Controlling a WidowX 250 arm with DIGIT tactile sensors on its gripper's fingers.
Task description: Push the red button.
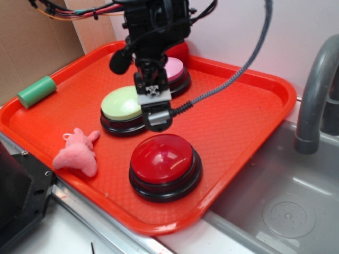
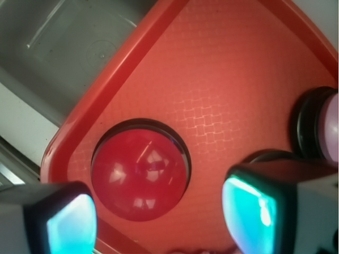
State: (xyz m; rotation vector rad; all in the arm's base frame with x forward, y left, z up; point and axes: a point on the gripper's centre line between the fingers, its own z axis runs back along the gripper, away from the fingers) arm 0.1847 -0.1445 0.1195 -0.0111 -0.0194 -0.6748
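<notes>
Red button (image 1: 165,159) at tray (image 1: 249,124) near edge | our tool (image 2: 159,214) hovers above, fingers parted, empty | we judge descent next

Black arm with braided grey cable, silver bracket, gripper (image 1: 157,117) with teal-glowing pads (image 2: 249,209)

Exterior: hand (image 1: 157,114) covers the green button's (image 1: 123,103) right edge and the left part of the pink button (image 1: 176,70). Faucet (image 1: 318,90) cut by right edge. Wrist: pink button (image 2: 331,127) cut at right edge; fingers (image 2: 249,209) blurred and cropped below.
</notes>
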